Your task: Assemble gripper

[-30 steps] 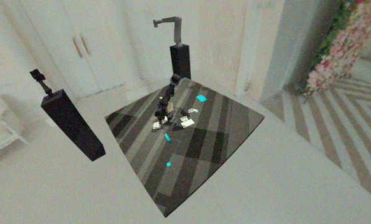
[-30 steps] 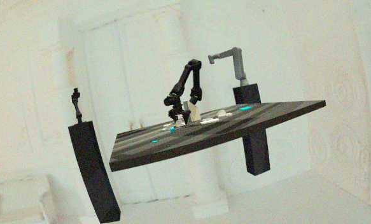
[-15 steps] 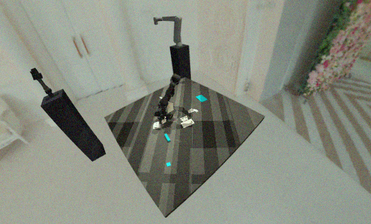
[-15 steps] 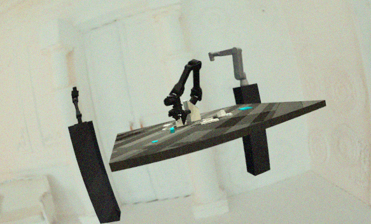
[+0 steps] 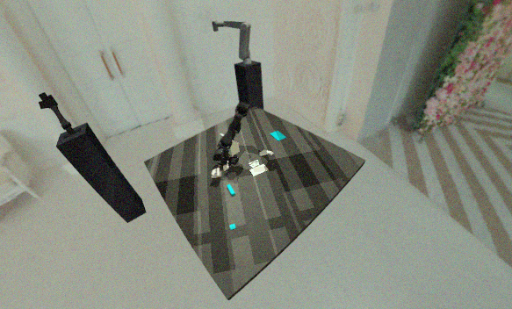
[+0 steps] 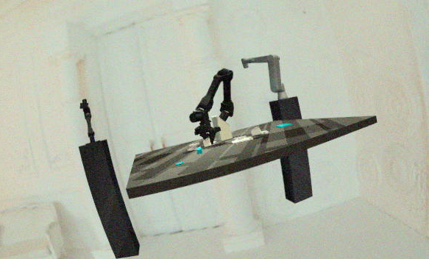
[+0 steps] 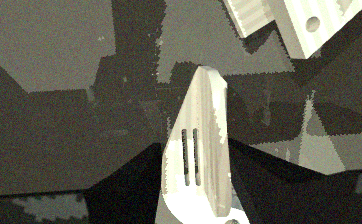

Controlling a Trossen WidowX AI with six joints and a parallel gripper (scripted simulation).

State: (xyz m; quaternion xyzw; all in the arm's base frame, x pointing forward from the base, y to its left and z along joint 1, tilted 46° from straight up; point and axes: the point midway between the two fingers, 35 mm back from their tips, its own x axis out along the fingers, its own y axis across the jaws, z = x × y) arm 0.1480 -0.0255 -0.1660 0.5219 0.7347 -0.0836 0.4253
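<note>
My gripper [image 5: 226, 166] [image 6: 210, 142] [image 7: 191, 148] is low at the table and shut on a white jaw with two narrow slots [image 7: 189, 120]. The jaw's rounded tip points up in the wrist view, and its lower end runs to the bottom edge, where its teeth are out of sight. A white part with a round hole [image 7: 294, 25] is at the top right of the wrist view. Another white part [image 5: 217, 172] [image 6: 193, 146] lies beside the gripper. A flat white part [image 5: 258, 169] [image 6: 242, 139] and a smaller one [image 5: 267, 153] [image 6: 257, 130] lie farther right. I cannot tell which is the base or the housing plate.
A cream block [image 5: 234, 147] [image 6: 224, 129] stands behind the gripper. Cyan pieces [image 5: 231, 190] [image 5: 232, 226] [image 5: 277, 135] [image 6: 199, 150] [image 6: 179, 163] [image 6: 283, 125] lie on the striped table [image 5: 289, 211] [image 6: 220, 162]. Two other arms stand on black pedestals beyond its edges.
</note>
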